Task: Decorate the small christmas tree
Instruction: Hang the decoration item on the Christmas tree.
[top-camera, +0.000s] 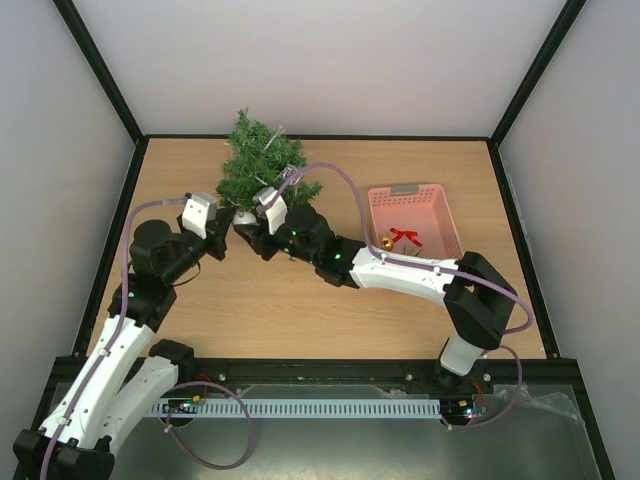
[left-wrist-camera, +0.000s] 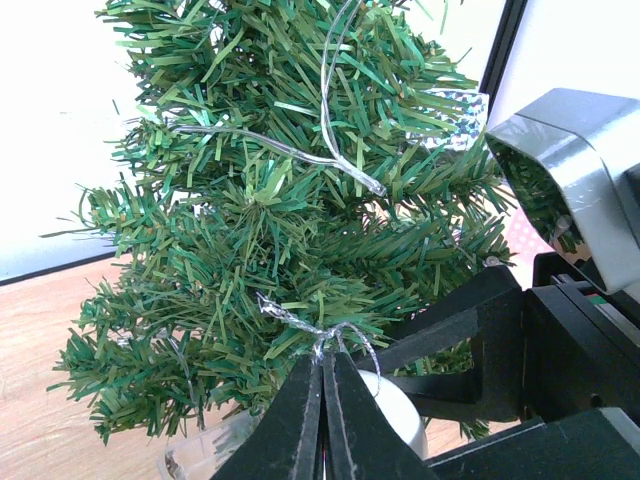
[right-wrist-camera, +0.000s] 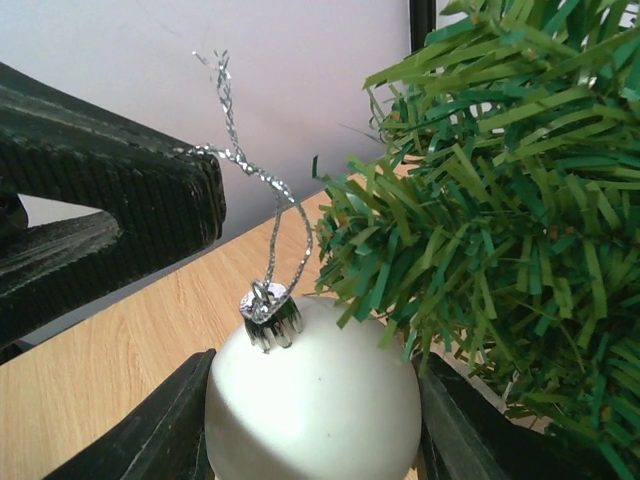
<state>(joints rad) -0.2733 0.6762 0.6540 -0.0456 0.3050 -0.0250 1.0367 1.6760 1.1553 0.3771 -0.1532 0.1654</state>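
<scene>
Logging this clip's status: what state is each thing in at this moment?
small christmas tree: standing upright.
white bauble: clamped cap-up, against the tree's lower branches.
silver thread: looped through the bauble's cap, other end pinched.
left end effector: shut on the silver thread.
right end effector: shut on the white bauble.
pink basket: upright, holding a red bow and gold bell.

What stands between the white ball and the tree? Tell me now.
Nothing visible. The white ball, clamped in the right gripper, sits right beside the lower branches of the tree; the left gripper pinches its silver string.
</scene>
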